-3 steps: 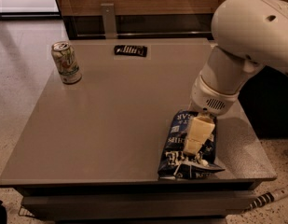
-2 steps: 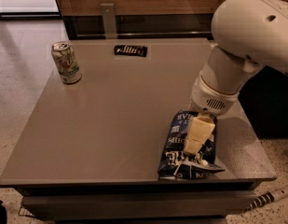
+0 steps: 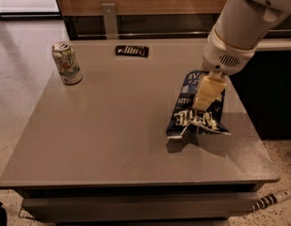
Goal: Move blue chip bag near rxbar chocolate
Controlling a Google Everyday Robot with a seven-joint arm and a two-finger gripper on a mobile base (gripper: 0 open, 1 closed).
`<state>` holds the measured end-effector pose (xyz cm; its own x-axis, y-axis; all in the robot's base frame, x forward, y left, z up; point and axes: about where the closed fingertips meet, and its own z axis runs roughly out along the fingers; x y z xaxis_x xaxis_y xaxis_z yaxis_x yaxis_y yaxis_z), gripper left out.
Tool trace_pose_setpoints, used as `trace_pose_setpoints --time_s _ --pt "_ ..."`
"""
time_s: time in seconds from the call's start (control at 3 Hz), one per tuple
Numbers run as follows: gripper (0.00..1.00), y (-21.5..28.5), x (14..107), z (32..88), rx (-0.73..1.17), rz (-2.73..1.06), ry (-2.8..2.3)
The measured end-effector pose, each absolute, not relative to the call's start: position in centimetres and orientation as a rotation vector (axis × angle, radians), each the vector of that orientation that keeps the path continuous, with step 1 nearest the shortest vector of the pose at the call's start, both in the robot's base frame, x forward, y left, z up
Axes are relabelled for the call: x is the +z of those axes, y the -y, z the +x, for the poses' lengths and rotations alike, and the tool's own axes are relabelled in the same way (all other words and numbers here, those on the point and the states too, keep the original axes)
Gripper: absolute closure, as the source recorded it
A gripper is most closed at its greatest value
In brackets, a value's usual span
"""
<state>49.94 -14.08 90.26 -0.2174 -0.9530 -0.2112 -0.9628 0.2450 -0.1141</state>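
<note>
The blue chip bag (image 3: 198,114), dark navy with white lettering, hangs tilted just above the right side of the table, with its shadow on the surface under it. My gripper (image 3: 207,94) comes down from the white arm at the upper right and is shut on the bag's upper middle; one cream finger (image 3: 208,89) lies across the bag's front. The rxbar chocolate (image 3: 132,51), a small flat black wrapper, lies at the table's far edge, well to the left of and beyond the bag.
A white-green drink can (image 3: 66,62) stands upright at the table's far left. The grey table (image 3: 107,131) has a wooden wall and a metal post (image 3: 109,20) behind it. Speckled floor lies on the left, and a striped cable (image 3: 270,200) at the lower right.
The bag lay flat near the table's front right corner; now it is raised off the surface and carried a little toward the far side, in my gripper.
</note>
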Motion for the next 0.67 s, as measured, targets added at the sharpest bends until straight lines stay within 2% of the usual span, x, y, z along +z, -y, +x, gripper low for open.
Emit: trace_pose_setpoints --time_s 0.67 --pt "1.0 15.8 98.5 56.1 -0.128 -1.675 -2.194"
